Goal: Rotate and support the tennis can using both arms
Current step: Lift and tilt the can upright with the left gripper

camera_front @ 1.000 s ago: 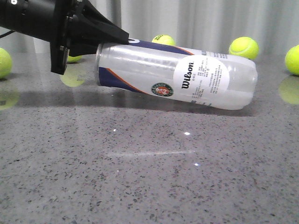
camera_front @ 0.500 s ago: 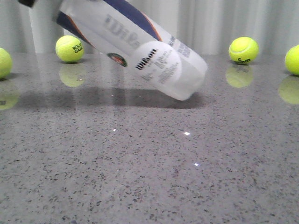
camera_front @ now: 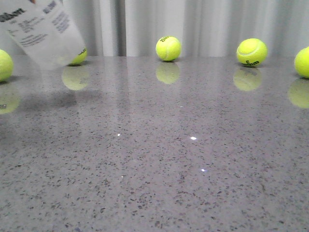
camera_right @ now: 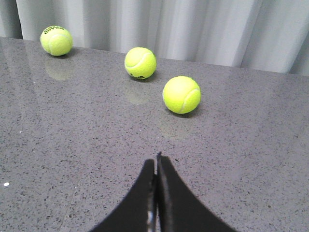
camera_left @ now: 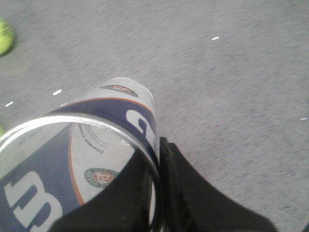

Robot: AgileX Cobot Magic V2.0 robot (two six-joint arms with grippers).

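The tennis can [camera_front: 42, 34] is seen at the top left corner of the front view, lifted up off the counter [camera_front: 183, 159] and tilted. Only its closed end and part of its side are in that picture. The plastic is see-through and a bit cloudy, and a white label with small black writing is stuck on it. A soft shadow and a pale reflection are seen on the gray speckled counter under it.

In the left wrist view, the can [camera_left: 104, 159] is seen from its open end. A shiny silver rim goes around the mouth. The label is dark blue and white with a thin orange stripe, and big white letters are printed on the blue part. A round green and red badge is seen through the clear wall.

The left claw [camera_left: 153, 193] is clamped on the can's rim, with one black finger inside the can and one outside.

The right claw [camera_right: 156, 193] is held over the counter with its two black fingers pressed together and nothing between them. Three yellow tennis balls [camera_right: 181, 94] are seen on the counter ahead of it.

More yellow balls [camera_front: 168, 48] are lined up along the back of the counter, by a pale curtain [camera_front: 207, 24].
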